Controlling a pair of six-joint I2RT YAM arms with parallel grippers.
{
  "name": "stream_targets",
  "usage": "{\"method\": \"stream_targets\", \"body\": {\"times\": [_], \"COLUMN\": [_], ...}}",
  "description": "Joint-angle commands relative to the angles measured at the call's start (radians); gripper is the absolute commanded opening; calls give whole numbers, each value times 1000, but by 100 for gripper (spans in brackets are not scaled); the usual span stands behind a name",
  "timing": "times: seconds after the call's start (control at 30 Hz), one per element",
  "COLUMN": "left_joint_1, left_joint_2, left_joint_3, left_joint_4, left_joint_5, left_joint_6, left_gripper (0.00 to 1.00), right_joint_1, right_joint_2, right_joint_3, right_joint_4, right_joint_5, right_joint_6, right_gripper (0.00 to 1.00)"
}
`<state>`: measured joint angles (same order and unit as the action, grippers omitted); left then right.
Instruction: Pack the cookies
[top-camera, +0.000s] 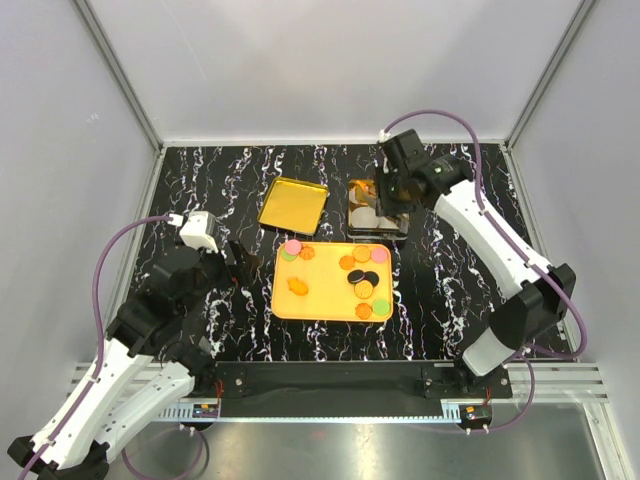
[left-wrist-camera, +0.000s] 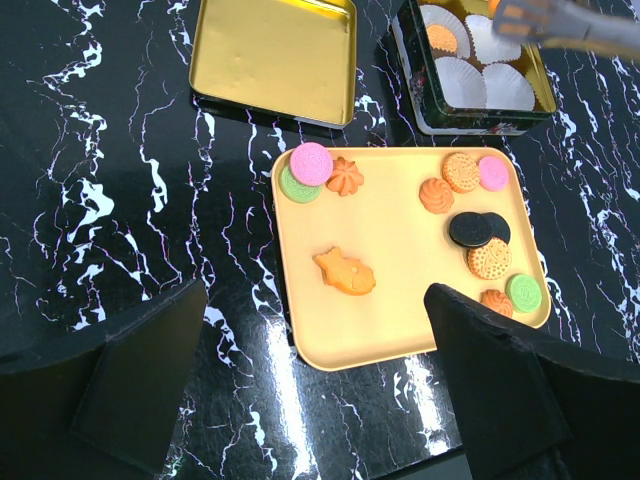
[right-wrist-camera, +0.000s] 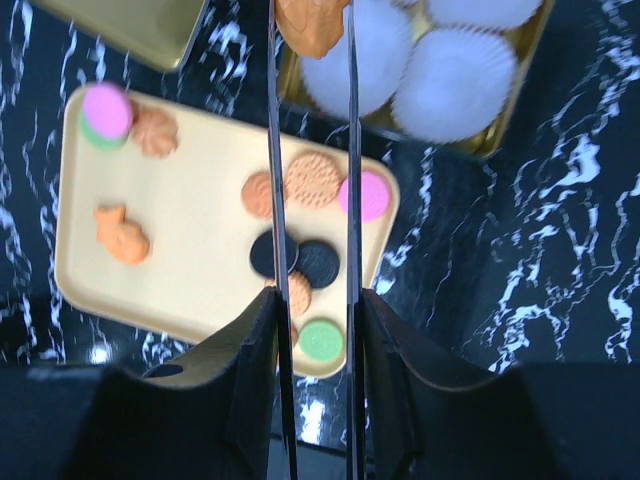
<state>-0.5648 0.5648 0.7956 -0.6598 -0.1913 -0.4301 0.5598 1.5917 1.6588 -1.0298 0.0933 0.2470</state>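
Several cookies, orange (top-camera: 297, 287), pink, green and black (top-camera: 367, 278), lie on the yellow-orange tray (top-camera: 325, 305). My right gripper (right-wrist-camera: 313, 310) is shut on metal tongs (right-wrist-camera: 276, 200), whose tips pinch an orange cookie (right-wrist-camera: 310, 25) above the white paper cups (right-wrist-camera: 455, 85) in the open tin (top-camera: 401, 230). One cup holds an orange cookie (left-wrist-camera: 442, 38). The right gripper (top-camera: 385, 190) hangs over the tin. My left gripper (left-wrist-camera: 315, 295) is open and empty, high up just left of the tray, near a fish-shaped cookie (left-wrist-camera: 345, 272).
The tin's gold lid (top-camera: 292, 205) lies upside down left of the tin, just behind the tray. The black marbled table (top-camera: 450, 290) has bare room left and right of the tray. White walls surround the table.
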Motion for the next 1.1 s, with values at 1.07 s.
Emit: {"method": "stream_targets", "body": {"times": [1.07], "left_joint_1": [-4], "left_joint_2": [9], "left_joint_3": [1], "left_joint_4": [35], "left_joint_5": [9], "left_joint_6": [11], "left_gripper": [99], "right_joint_1": [-232], "right_joint_2": [255], "right_joint_3": [47], "right_joint_4": [135], "right_joint_5": [92], "right_joint_6": [-14], "right_gripper": [42]}}
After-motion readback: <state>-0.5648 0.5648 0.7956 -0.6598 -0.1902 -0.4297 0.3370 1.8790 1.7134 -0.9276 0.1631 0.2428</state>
